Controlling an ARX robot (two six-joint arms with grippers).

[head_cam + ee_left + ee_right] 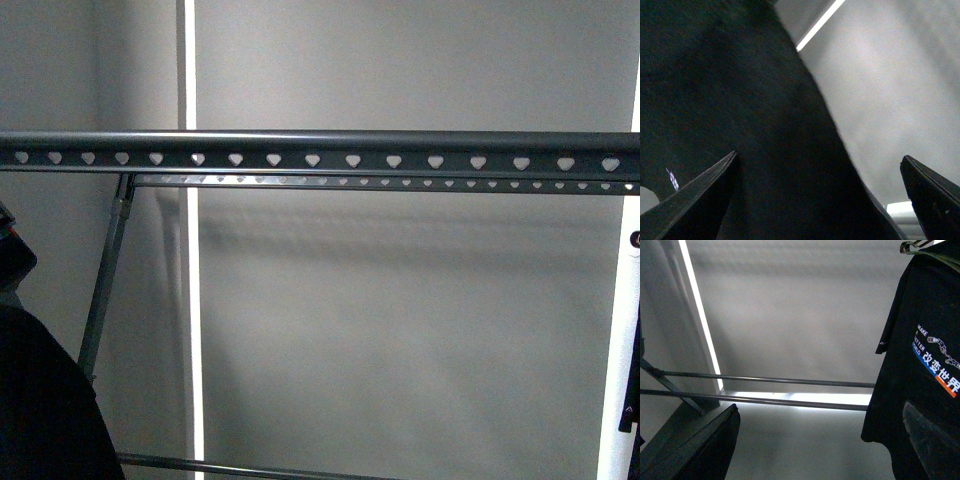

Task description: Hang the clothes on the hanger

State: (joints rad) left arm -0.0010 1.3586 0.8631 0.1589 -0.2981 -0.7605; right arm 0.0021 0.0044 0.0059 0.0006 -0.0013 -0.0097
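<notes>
The dark grey rack rail (320,155) with its row of heart-shaped holes runs across the front view, and nothing hangs on the stretch in view. The black T-shirt (920,385) with white print and a blue-and-orange graphic hangs on a small metal coat hanger (914,247); what the hook rests on is out of frame. Black cloth (45,410) shows low at the left, below the rail. My left gripper (819,155) is open, with black cloth (740,100) close in front of it. My right gripper (821,406) is open and empty, one finger (935,440) in front of the shirt.
A second punched rail (400,182) lies behind the first. A slanted rack leg (108,270) stands at the left. Two low cross bars (765,390) run under the rack. A grey wall with a bright vertical light strip (190,300) is behind.
</notes>
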